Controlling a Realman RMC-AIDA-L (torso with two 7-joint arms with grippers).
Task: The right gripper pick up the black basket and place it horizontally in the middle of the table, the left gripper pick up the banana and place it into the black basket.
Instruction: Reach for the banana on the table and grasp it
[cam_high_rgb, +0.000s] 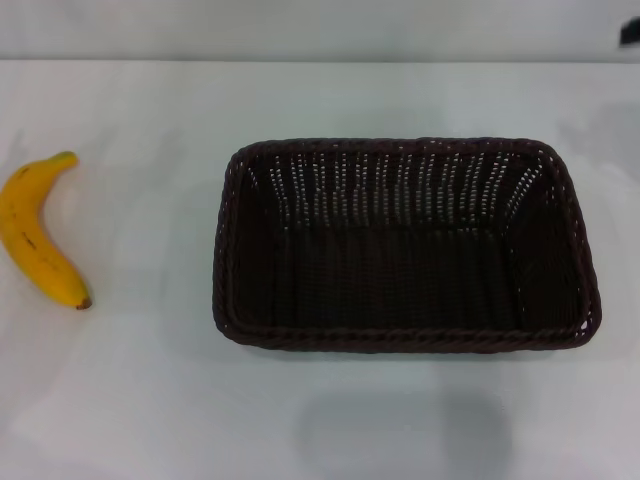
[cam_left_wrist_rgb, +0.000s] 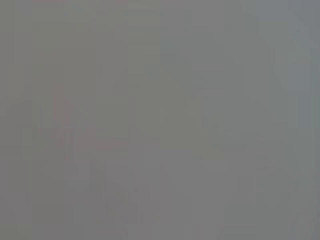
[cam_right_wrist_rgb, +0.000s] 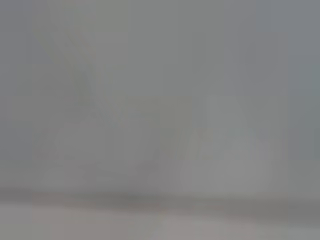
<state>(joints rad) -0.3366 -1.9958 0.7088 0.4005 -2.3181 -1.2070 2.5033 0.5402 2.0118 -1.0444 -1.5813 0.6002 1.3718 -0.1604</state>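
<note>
Neither gripper showed in any view, so we could not tell their state. We saw the basket (cam_high_rgb: 405, 245) lying horizontal, mid-table (cam_high_rgb: 150, 400), empty; that step looked done. Well left of the basket lay the banana (cam_high_rgb: 40, 235), not yet picked.

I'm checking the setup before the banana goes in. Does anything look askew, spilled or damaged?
Nothing stands out. The black basket sits upright and empty, long side across the middle of the table. The banana lies whole to its left, apart from it. Neither gripper shows.
</note>
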